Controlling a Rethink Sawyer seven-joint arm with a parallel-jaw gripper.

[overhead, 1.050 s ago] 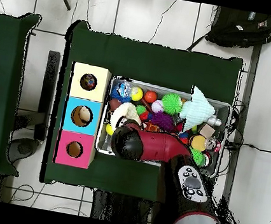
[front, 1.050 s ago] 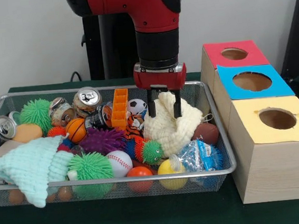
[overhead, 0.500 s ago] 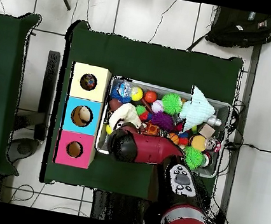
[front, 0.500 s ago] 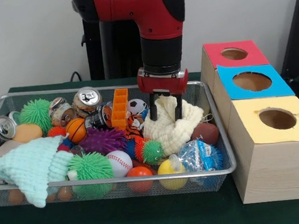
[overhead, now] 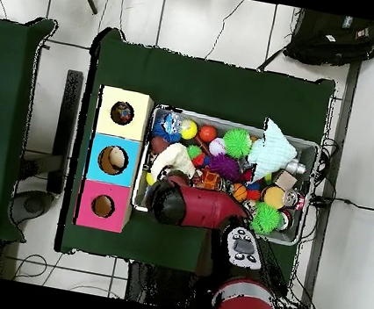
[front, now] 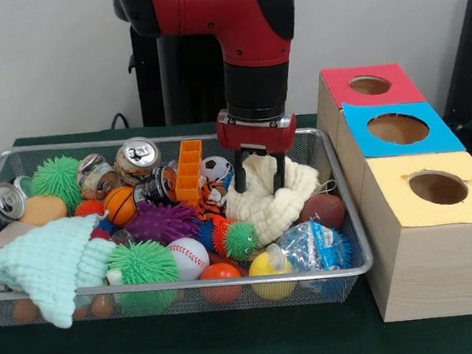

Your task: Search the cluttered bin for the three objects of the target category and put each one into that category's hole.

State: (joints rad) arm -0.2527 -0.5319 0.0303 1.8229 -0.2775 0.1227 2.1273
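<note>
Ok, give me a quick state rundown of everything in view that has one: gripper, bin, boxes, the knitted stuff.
gripper: open around the cream knitted hat, fingers either side of its top.
cream knitted hat: bunched, base on the clutter.
wire bin: full of clutter.
mint knitted hat: draped over the bin's front rim.
soda can: upright.
yellow box: something dark in its hole.
blue box: pale item in its hole.
red box: contents unclear.

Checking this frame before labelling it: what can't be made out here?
- Gripper: overhead, hidden under the arm.
- Cream knit: front view, its top between the fingers; what lies under it can't be seen.
- Box holes: front view, insides dark.
- Bin bottom: buried under toys in both views.
</note>
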